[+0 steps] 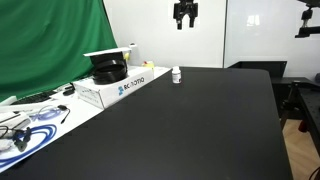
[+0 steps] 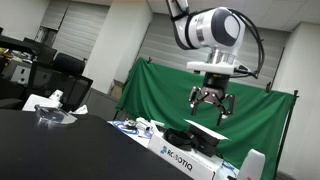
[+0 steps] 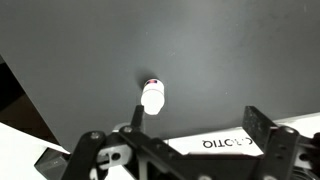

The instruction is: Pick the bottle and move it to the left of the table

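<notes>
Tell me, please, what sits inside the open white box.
A black rounded object sits in the white box, rising above its rim. Anything beneath it is hidden by the walls.

Open room across table (image 1: 200, 120); white box (image 1: 125, 85) (lid up) beside bottle (image 1: 177, 75).

White box (image 1: 128, 84): long cardboard carton with black lettering on its side and its lid flap raised. The same box (image 2: 192, 157) shows in both exterior views, and at the lower edge of the wrist view (image 3: 225, 144) with the lettering upside down.
Black item (image 1: 107, 70): round and dark, sitting in the open top of the box.
Green cloth (image 1: 45, 40): hangs behind the box.
White side surface (image 1: 62, 124): just beside the box.
Cables (image 1: 22, 132): tangled on that surface, some of them blue.
Office chairs (image 2: 62, 68): dark, in the background.
</notes>
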You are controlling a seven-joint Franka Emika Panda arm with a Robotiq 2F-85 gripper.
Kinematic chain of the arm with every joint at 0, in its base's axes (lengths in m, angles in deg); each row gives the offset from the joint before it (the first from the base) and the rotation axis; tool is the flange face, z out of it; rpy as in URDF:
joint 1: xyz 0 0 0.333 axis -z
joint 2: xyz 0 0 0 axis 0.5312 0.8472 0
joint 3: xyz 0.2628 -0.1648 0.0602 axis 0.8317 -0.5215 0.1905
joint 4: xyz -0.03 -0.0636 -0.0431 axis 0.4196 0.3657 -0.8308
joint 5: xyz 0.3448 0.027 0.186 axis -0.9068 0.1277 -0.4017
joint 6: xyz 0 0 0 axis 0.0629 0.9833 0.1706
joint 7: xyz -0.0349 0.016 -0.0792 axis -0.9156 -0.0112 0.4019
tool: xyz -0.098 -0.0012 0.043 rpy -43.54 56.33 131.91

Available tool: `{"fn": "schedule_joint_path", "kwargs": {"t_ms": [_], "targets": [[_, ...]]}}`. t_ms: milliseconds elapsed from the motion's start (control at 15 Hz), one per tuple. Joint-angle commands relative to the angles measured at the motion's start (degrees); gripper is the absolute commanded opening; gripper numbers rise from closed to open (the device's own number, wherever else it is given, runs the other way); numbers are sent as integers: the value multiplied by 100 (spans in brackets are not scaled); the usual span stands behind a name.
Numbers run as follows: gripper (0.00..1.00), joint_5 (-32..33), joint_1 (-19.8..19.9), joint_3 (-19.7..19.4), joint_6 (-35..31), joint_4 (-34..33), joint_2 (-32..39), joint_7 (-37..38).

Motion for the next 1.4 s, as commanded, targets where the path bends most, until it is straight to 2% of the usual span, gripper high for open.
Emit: {"fn": "schedule_joint_path", "kwargs": {"t_ms": [0, 267, 467, 800, 1333], "targets": [[100, -79, 280, 45, 253, -1421, 1114, 113], [100, -73, 603, 109, 267, -2522, 2070, 5], [100, -45, 730, 171, 228, -3089, 2713, 78], [100, -103, 773, 390, 290, -3592, 3484, 120], [100, -90, 846, 469, 286, -4257, 4133, 135]]}}
